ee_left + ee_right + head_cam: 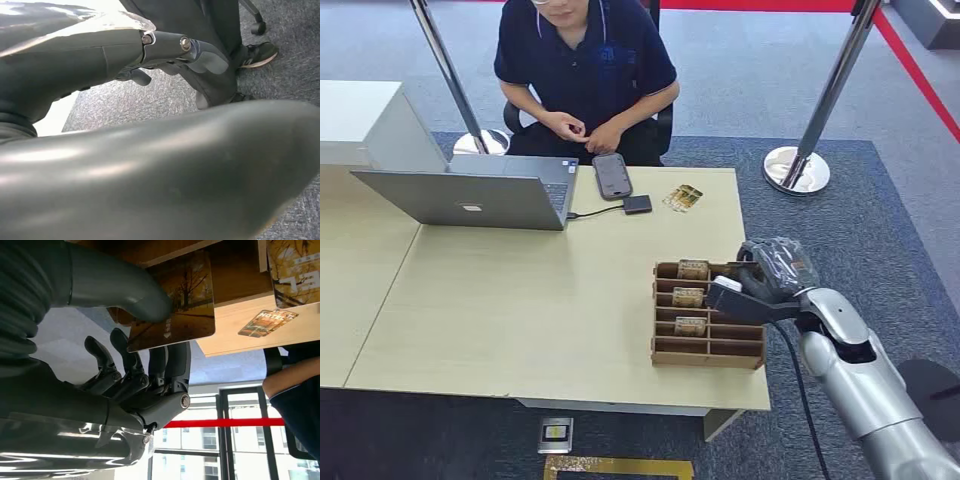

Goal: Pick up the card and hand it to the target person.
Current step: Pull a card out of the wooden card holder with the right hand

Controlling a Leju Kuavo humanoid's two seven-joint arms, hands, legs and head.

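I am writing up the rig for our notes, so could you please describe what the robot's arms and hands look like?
The right arm is glossy silver with a black joint seam, and a black cable runs beside it. The right hand has a grey ribbed wrist cover, a thick smooth grey thumb and darker jointed fingers with metal pivot pins. The left hand is similarly dark grey.

"HOTEL" on card on table (268, 323)
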